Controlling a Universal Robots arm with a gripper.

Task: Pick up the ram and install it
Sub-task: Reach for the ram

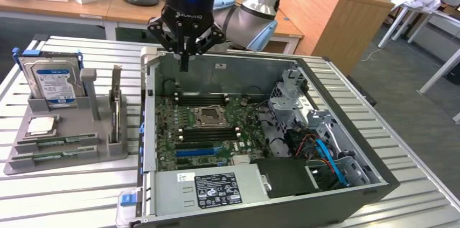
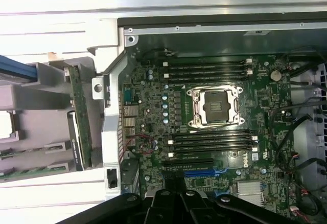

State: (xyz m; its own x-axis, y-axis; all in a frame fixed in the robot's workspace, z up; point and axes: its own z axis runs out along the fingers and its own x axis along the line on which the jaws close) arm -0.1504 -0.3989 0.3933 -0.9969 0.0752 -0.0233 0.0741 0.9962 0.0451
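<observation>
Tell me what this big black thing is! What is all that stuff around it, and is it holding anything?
That is a robot arm with a gripper, a claw for grabbing. One picture, the exterior view, comes from a camera standing off the arm. The other comes from a camera on the arm's wrist, looking into an open computer. The claw is shut and empty, hanging over the computer's open inside. Inside is a green board with an empty square socket. Beside the computer, on the exterior view's left, a grey tray holds a hard drive, a square chip and two green ram sticks. Everything sits on a slatted metal table.
</observation>
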